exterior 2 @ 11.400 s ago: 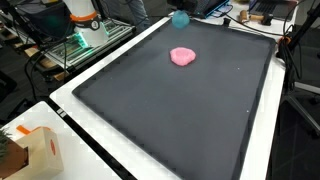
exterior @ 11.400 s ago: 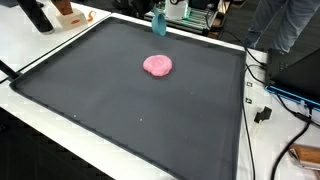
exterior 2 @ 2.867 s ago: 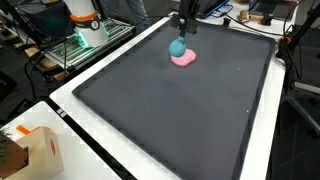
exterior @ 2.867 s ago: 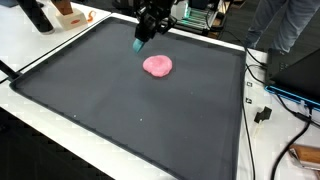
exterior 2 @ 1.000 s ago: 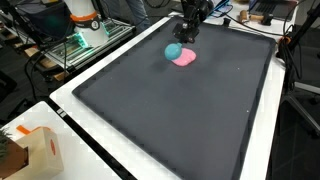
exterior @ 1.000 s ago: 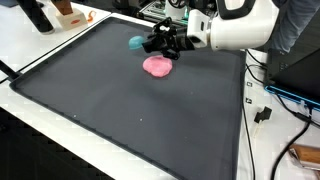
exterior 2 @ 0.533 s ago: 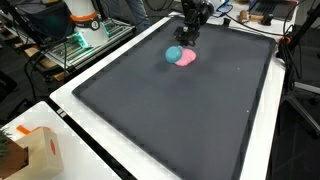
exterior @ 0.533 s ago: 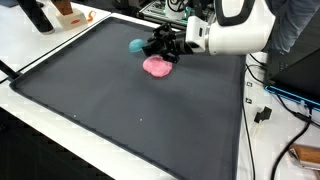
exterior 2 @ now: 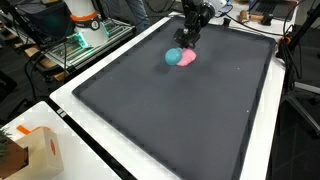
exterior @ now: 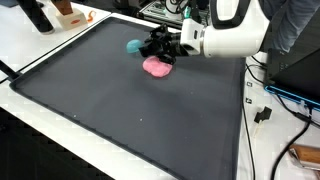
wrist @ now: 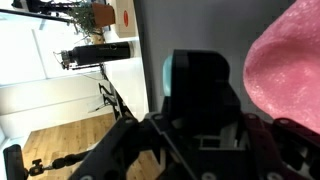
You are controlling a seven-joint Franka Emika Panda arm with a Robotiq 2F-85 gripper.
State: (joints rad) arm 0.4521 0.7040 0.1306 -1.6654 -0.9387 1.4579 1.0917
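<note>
Teal object [exterior: 132, 45] low over the far part of the black mat [exterior: 110, 120], gripper [exterior: 145, 46] with fingers closed around it, pink disc [exterior: 157, 66] lying flat just beside, white robot arm [exterior: 228, 38] at right.

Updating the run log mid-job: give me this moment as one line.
hand: shut on small teal rounded object | position: beside flat pink round lump, contact unclear | surface: black mat
</note>
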